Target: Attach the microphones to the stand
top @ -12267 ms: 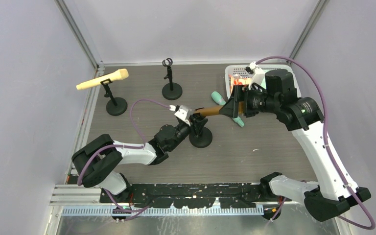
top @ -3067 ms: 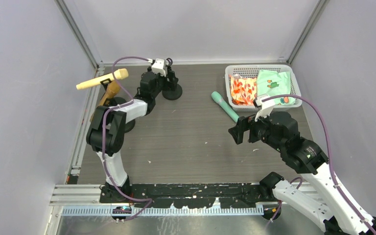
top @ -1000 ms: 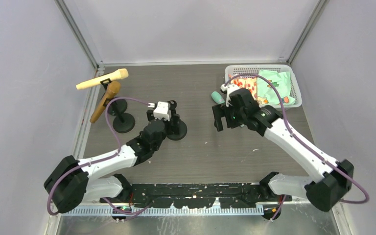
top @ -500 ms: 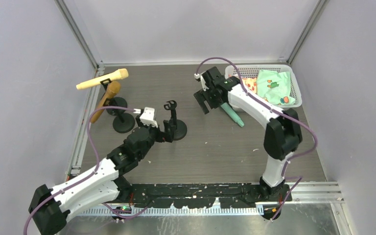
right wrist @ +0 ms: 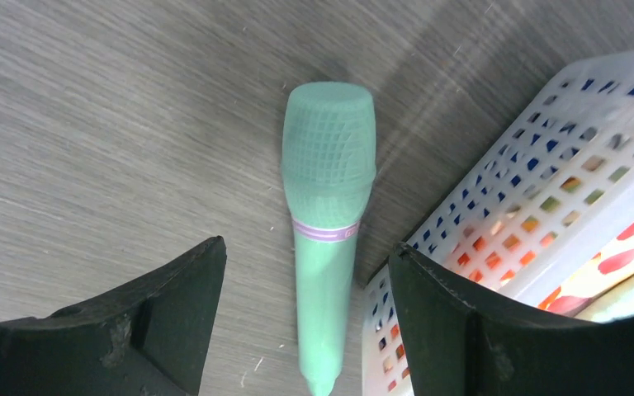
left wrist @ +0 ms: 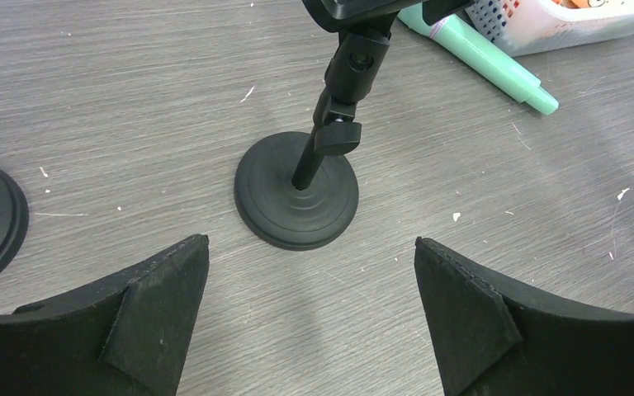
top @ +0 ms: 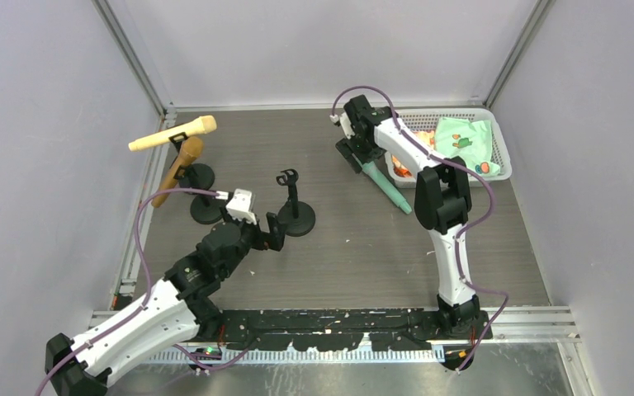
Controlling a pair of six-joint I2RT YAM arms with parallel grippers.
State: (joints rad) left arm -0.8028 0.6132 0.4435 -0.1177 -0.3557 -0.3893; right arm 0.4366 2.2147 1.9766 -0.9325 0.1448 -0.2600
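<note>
Right jaws spread wide, poised over the mint-green microphone (right wrist: 328, 190), and no contact shows. It lies flat on the tabletop (right wrist: 91, 124), its body just beside the white basket (right wrist: 503, 206). Left jaws gape too, nothing between them, facing the empty stand (left wrist: 297, 194), upright just ahead. Far left, the cream-yellow microphone (top: 173, 134) sits up in a stand's clip. The golden-brown microphone (top: 177, 169) slants just beside it, and whether it's clipped, I can't tell.

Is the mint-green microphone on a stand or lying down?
Lying down: the mint-green microphone rests flat on the table, beside the basket.
</note>
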